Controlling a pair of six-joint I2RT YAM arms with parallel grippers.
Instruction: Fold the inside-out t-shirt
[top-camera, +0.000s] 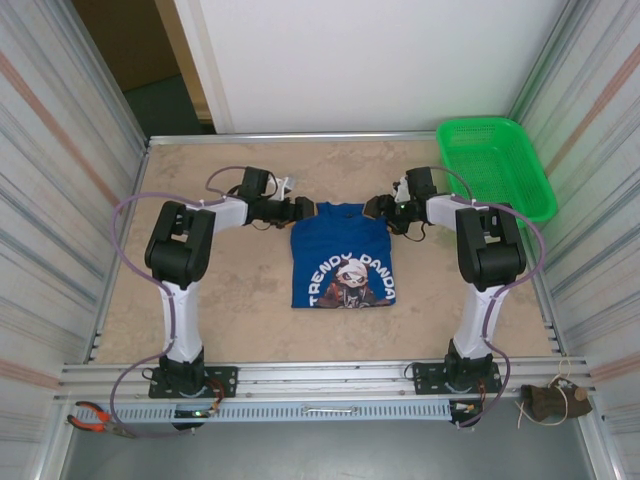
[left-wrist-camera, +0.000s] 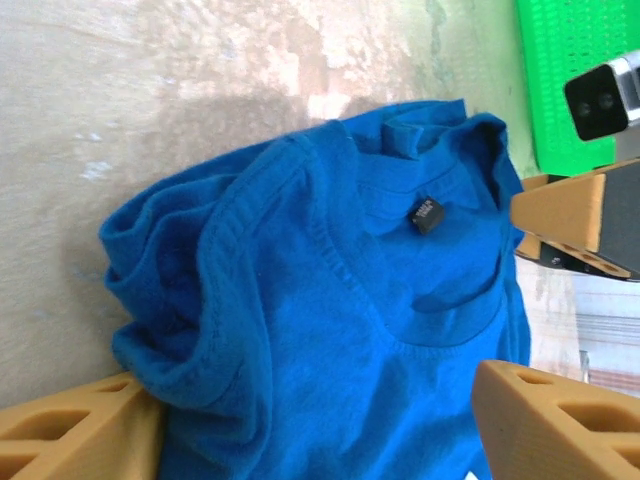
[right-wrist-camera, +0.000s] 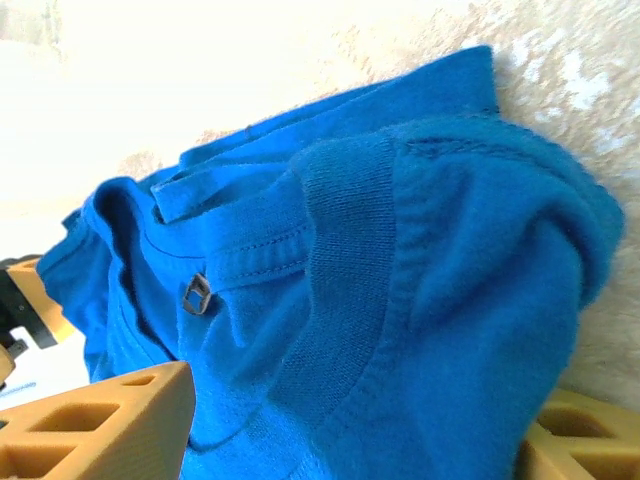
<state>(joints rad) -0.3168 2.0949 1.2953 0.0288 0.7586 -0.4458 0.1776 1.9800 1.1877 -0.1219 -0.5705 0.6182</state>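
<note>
The t-shirt (top-camera: 343, 262) is laid flat in the middle of the worktop (top-camera: 200, 300), with the collar away from the arm bases, the print uppermost and the sides turned in to a nearly square shape. The left end effector (top-camera: 302, 210) is set at the left shoulder and the right end effector (top-camera: 383, 207) at the right shoulder. On both, the fingers (left-wrist-camera: 70, 435) are held apart with bunched shoulder cloth between them; nothing is judged to be clamped yet.

The step in hand is judged to be a fold of the collar end toward the hem. Both shoulders should be pinched through all layers at matching spots beside the neckband (left-wrist-camera: 440, 335). They should then be lifted level and carried together, so that the edges are kept square.

One t-shirt, one green basket (top-camera: 495, 165), one pair of pliers (top-camera: 95, 417), two arms and two end effectors are counted.
</note>
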